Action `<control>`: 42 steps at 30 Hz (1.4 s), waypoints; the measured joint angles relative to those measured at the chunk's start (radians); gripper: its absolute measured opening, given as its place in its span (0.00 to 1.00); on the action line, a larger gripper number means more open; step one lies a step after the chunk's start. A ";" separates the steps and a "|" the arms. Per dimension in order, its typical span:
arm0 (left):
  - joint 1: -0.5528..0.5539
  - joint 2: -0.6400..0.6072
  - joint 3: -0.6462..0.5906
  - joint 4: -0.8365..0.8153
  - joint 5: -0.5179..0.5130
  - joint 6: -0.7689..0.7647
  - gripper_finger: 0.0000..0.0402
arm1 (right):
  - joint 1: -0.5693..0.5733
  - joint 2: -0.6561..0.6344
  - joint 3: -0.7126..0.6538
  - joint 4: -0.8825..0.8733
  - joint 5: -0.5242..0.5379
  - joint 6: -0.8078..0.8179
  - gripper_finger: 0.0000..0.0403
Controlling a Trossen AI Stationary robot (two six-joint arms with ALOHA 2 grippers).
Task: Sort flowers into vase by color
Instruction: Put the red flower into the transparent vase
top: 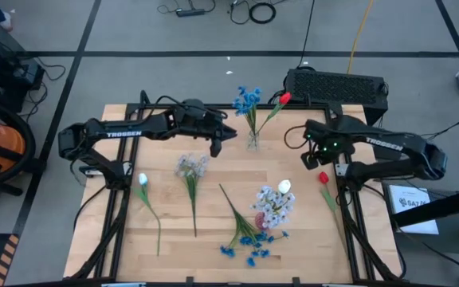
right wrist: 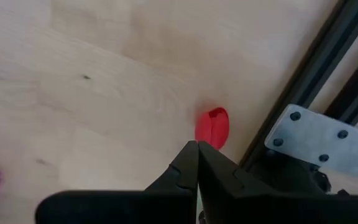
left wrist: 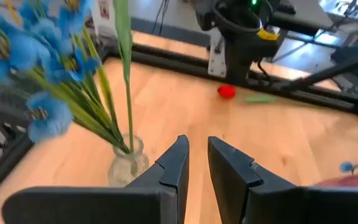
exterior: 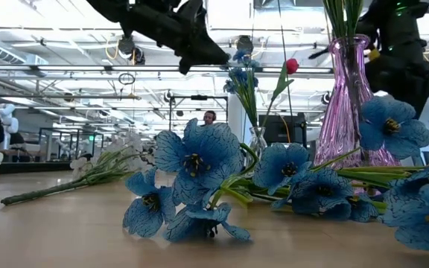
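A small clear vase [top: 253,142] stands at the table's far middle, holding blue flowers [top: 247,99] and a red tulip [top: 284,99]. My left gripper [left wrist: 197,165] hovers just left of it, raised, its fingers a narrow gap apart with nothing between them. A pink vase [exterior: 348,97] stands near the middle right with lavender-white flowers [top: 276,203] and a white tulip [top: 284,187]. Another red tulip [right wrist: 212,126] lies by the right rail. My right gripper [right wrist: 197,155] hangs above it, shut, pointing down.
Lying loose on the table are a white tulip [top: 143,180] at the left, a lavender-white stem [top: 191,166] beside it and blue flowers [top: 249,243] near the front. A black box [top: 337,84] sits beyond the far edge. Black frame rails [right wrist: 328,74] line the table's sides.
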 joint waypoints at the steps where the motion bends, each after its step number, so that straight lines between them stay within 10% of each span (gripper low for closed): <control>1: 0.000 -0.001 0.000 -0.005 0.000 0.000 0.16 | 0.010 0.017 0.000 -0.003 -0.003 0.004 0.00; 11: 0.000 -0.002 0.000 -0.137 -0.004 0.001 0.16 | 0.044 0.181 0.000 -0.013 -0.056 -0.061 0.04; 27: 0.000 -0.002 0.000 -0.177 -0.014 0.023 0.16 | 0.043 0.450 -0.061 -0.016 -0.197 -0.229 0.37; 42: 0.000 -0.002 0.000 -0.176 -0.015 0.024 0.16 | 0.151 0.688 -0.085 0.030 -0.190 -0.229 0.33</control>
